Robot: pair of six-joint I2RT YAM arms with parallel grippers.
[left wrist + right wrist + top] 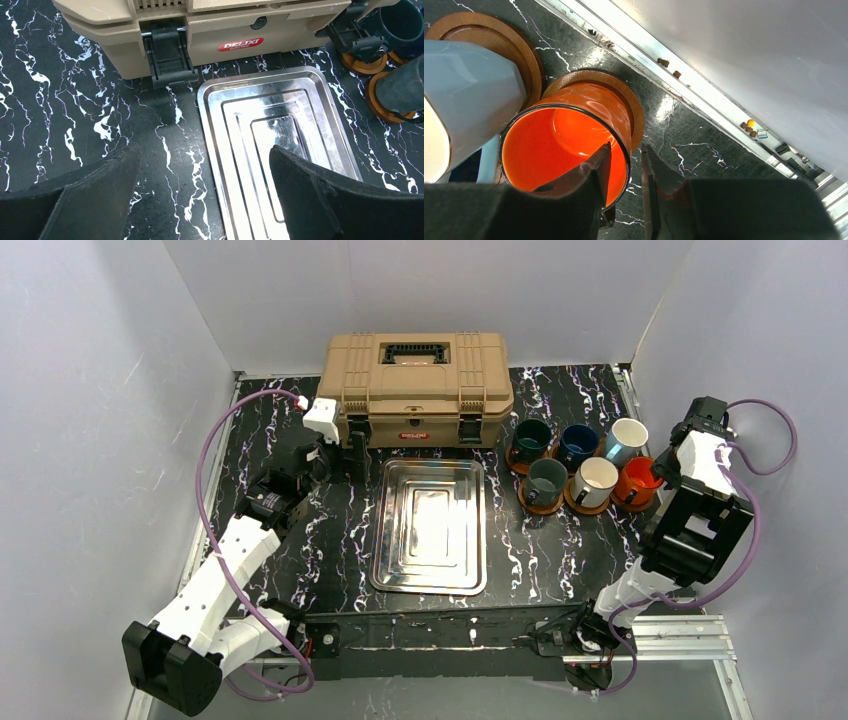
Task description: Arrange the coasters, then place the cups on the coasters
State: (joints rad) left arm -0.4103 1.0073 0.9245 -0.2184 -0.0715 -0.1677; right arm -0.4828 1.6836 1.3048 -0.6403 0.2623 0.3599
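**Orange cup** [569,135]: glossy orange inside and out, with a thin dark rim. It stands upright on a grooved brown coaster [634,102].

**Location:** right rear of the table [290,540]. It is the rightmost of a cluster of six cups [547,480], just right of the tan toolbox [415,375] and beyond the steel tray [379,540].

**Right gripper** [625,150]: one finger [591,175] is inside the cup and the other outside. The jaws are slightly parted, with a sliver of gap on each side of the wall, so nothing is clamped.

**Views:**
- Only the right wrist view shows this straddle. It also shows a pale cup [474,90] just beside the orange one, a second coaster [494,35] behind that, and the rail [684,85] by the wall.
- The top view hides those fingertips but gives the whole layout.
- The left wrist view shows the left gripper [205,195] spread wide and holding nothing, over the tray's left rim.
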